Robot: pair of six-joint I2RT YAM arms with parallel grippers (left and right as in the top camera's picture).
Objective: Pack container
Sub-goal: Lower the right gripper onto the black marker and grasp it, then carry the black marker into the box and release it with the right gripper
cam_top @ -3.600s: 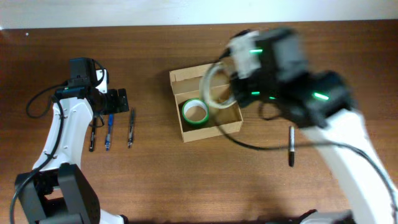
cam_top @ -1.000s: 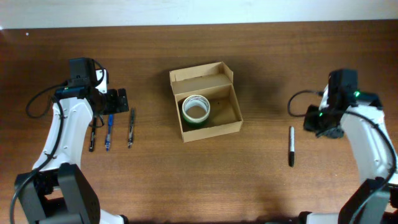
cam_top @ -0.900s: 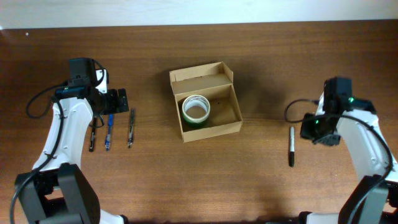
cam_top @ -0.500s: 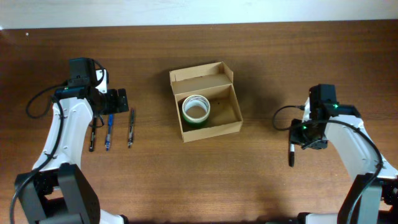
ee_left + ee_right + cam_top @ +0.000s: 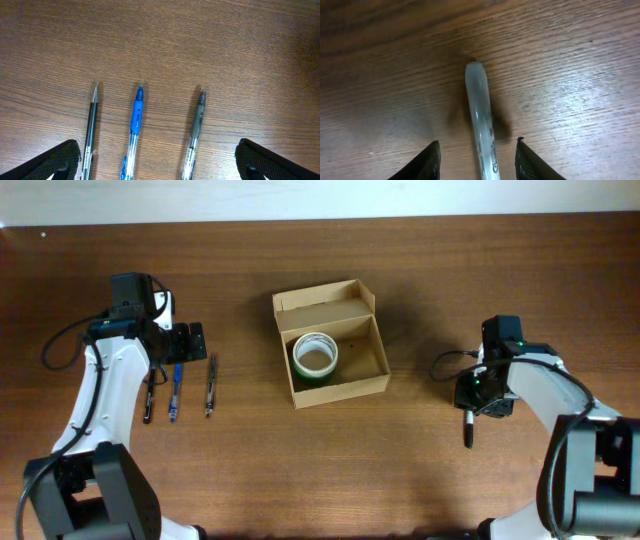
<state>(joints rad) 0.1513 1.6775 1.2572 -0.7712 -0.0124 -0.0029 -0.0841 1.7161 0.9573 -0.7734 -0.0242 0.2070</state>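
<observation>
At the left of the overhead view, the left gripper (image 5: pixel 192 340) is still hanging spread wide over the black pen (image 5: pixel 91 130), the blue pen (image 5: pixel 135 125) and the grey pen (image 5: pixel 196 127). In the centre, the container (image 5: pixel 325 308) is sitting with its lid flap open toward the top of the frame. The tape roll (image 5: pixel 298 355) is now lying in its left half. At the right, the right gripper (image 5: pixel 478 393) has been sliding leftward and is now straddling the upper end of the marker (image 5: pixel 479 100), fingers parted and not touching it. The roll is looking packed, and the marker is probably coming next.
</observation>
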